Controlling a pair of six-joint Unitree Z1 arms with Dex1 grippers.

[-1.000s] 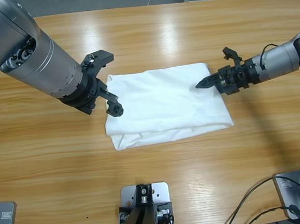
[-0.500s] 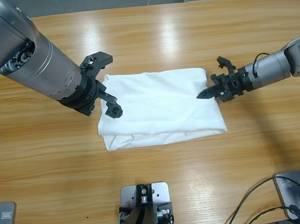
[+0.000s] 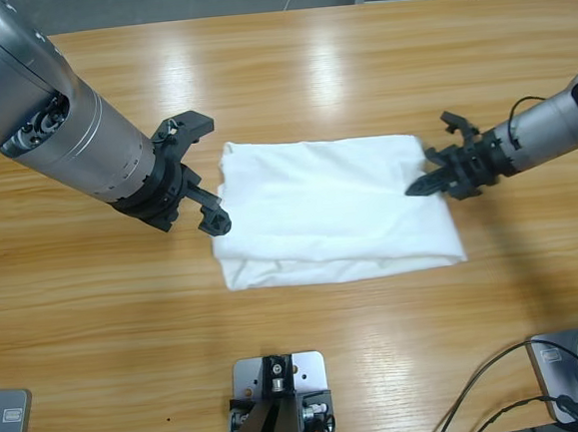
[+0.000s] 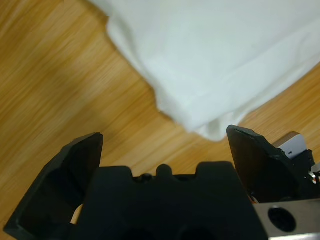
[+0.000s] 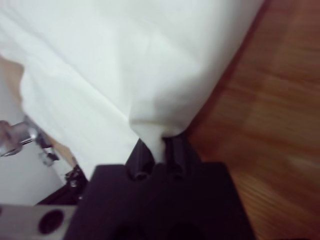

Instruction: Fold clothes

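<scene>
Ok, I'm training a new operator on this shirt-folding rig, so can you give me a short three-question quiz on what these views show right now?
1. True or false: the left claw is open and holds nothing.
2. Which claw grips the white shirt? A) left B) right C) both
3. Fill in: the shirt lies folded on a ____ table.

Key:
1. True; its jaws stand apart beside the shirt's edge.
2. B; the right claw is shut on a pinch of cloth at the shirt's side.
3. Wooden.
</scene>
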